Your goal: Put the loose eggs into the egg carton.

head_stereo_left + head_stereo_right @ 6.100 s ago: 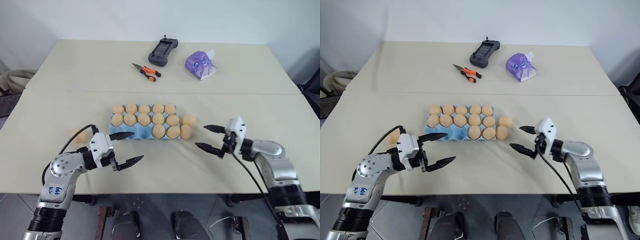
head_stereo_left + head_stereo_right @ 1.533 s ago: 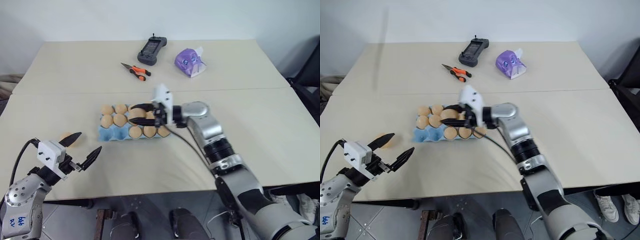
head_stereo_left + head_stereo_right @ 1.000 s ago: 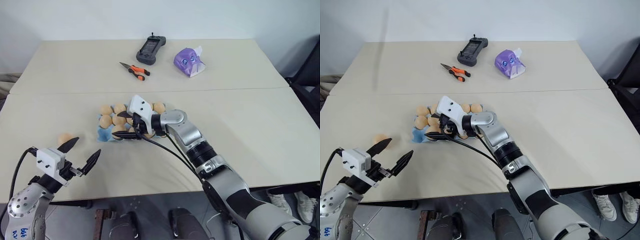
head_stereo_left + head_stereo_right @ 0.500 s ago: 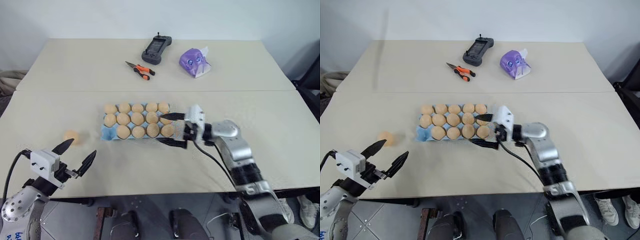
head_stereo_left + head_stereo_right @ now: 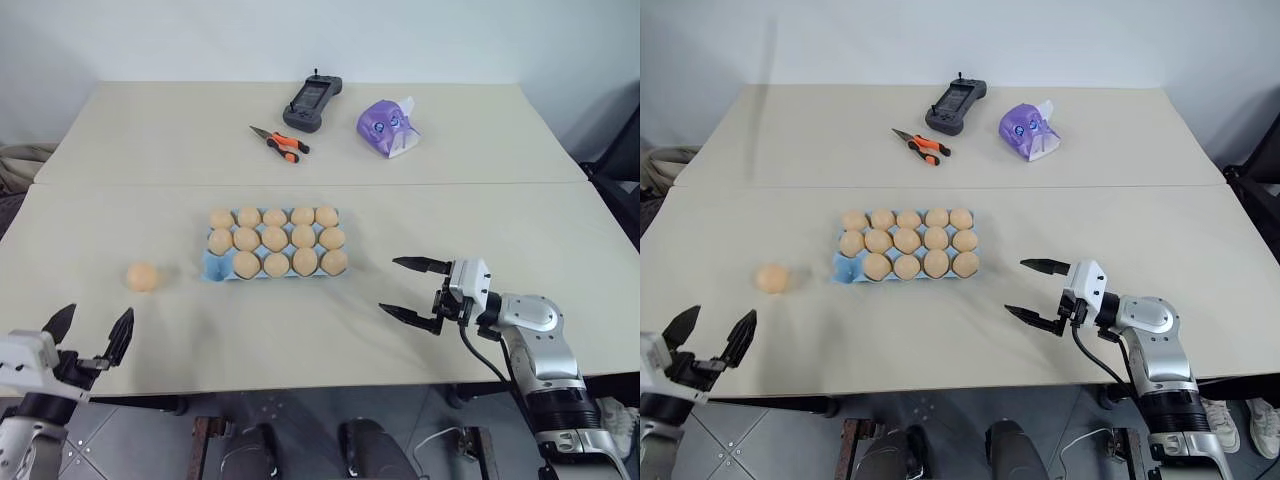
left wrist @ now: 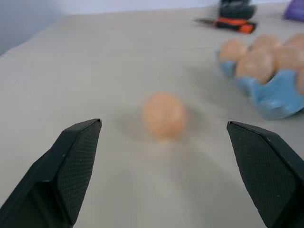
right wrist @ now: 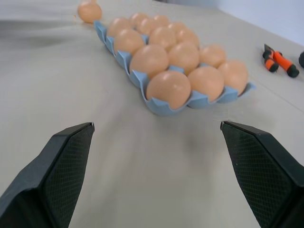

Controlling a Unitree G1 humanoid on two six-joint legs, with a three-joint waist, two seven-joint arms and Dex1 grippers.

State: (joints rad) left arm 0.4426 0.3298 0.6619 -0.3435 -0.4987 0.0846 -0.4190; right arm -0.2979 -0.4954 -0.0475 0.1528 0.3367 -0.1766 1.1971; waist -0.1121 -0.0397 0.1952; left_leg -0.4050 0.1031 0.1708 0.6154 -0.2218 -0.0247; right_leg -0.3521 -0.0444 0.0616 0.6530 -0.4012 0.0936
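Fingers of both grippers gape empty; pliers (image 5: 279,142), remote (image 5: 311,101), tissue pack (image 5: 388,124) lie beyond egg carton (image 5: 214,268).

Matt blue moulded-pulp egg carton (image 5: 214,268)

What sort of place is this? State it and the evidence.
Probably a robot test lab, not a kitchen: two plain beige tables pushed together against a bare wall, with a handheld controller and orange-handled pliers lying beyond a staged blue egg carton.
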